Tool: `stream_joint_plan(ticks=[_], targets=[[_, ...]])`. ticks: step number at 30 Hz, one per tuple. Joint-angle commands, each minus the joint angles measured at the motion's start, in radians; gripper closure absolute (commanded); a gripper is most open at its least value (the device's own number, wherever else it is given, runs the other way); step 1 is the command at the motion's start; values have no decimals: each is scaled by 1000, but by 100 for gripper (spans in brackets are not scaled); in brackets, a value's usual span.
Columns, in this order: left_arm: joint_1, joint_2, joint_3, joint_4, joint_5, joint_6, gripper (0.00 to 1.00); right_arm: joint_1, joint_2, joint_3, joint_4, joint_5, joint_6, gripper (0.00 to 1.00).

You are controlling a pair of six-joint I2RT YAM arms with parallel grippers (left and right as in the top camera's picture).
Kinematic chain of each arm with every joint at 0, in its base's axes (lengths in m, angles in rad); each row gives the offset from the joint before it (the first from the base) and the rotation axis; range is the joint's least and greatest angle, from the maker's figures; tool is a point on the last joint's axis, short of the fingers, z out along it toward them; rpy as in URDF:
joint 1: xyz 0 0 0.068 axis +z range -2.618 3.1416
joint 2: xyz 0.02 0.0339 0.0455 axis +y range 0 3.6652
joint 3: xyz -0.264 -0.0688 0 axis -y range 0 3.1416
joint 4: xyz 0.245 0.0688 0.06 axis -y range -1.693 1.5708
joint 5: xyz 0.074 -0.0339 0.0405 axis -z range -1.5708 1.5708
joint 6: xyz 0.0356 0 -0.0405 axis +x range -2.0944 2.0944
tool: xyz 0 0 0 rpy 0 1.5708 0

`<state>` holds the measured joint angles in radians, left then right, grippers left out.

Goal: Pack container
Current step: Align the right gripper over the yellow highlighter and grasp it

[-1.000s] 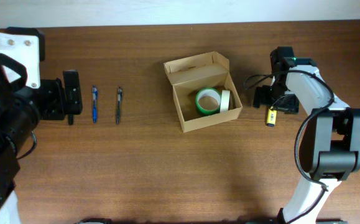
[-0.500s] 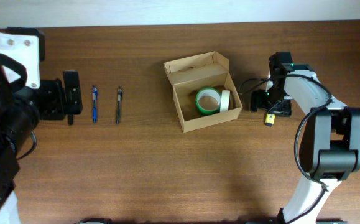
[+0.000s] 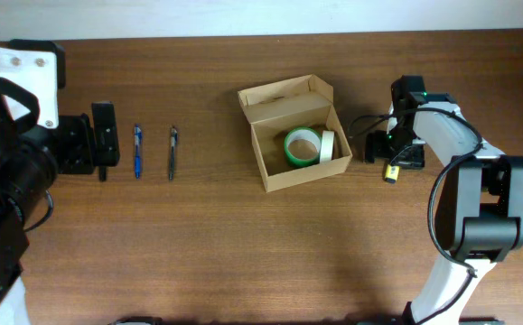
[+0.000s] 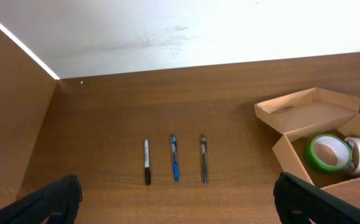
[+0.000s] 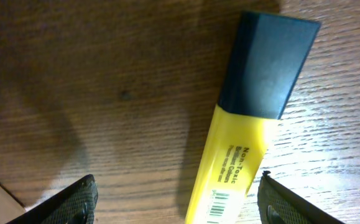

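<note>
left hand (image 4: 177, 198) spread wide above desk (image 3: 243, 253) | right hand (image 5: 176, 200) released, straddling yellow highlighter (image 5: 245, 134) | container (image 3: 299, 175) lid open, two tape rolls (image 3: 290, 147) inside

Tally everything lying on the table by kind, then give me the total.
Pens: 3 (black-and-white pen, blue pen, dark pen)
Tape rolls: 2 (green roll, white roll)
Yellow highlighter: 1
Cardboard box: 1
Total: 7
</note>
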<state>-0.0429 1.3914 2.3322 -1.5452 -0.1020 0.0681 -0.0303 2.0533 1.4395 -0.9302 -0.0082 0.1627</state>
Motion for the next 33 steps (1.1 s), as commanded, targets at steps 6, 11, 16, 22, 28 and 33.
stream_joint_plan(ticks=[6,11,16,22,28,33], targets=[[-3,3,0,-3,8,16,1,-25,3,-10,16,39,83,20],[-3,3,0,-3,8,16,0,-56,17,-11,19,38,82,20],[-3,3,0,0,8,16,0,-62,28,-13,21,34,82,21],[-3,3,0,0,8,16,1,-62,30,-13,25,26,82,21],[-3,3,0,-1,8,16,1,-62,31,-25,41,18,82,22],[-3,3,0,-1,8,16,1,-62,31,-50,60,19,82,26]])
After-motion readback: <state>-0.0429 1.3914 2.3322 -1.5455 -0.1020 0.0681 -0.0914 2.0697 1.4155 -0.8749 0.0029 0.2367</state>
